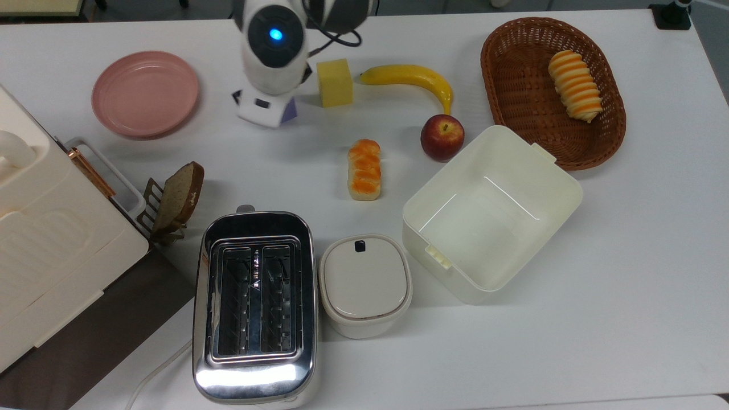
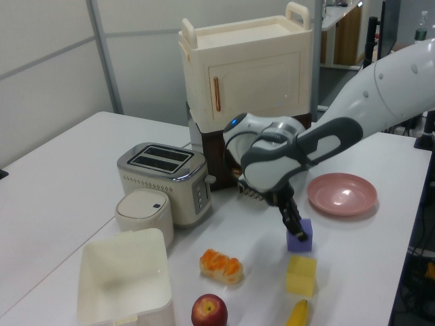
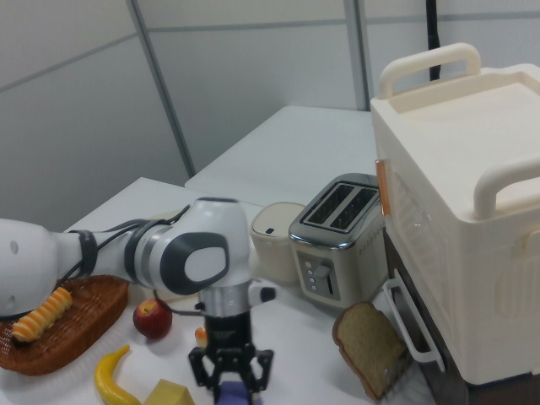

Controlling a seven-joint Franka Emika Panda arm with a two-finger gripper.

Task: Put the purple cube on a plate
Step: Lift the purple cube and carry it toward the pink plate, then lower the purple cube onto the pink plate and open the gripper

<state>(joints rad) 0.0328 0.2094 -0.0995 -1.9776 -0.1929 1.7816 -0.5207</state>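
The matte blue-violet foam-like cube (image 2: 300, 235) sat just off the white desk (image 1: 626, 256), pinched at opposite side faces by the two-finger end effector (image 3: 229, 380). It looked light and squashy, calling for modest pressure. The round pink plate (image 1: 145, 94) lay nearby.

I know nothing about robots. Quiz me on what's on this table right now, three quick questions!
1. True or false: the pink plate has nothing on it.
2. What does the claw grip? A) an apple B) the purple cube C) a banana
3. Fill in: the striped roll lies in the ____.

Key: 1 true; 2 B; 3 wicker basket.
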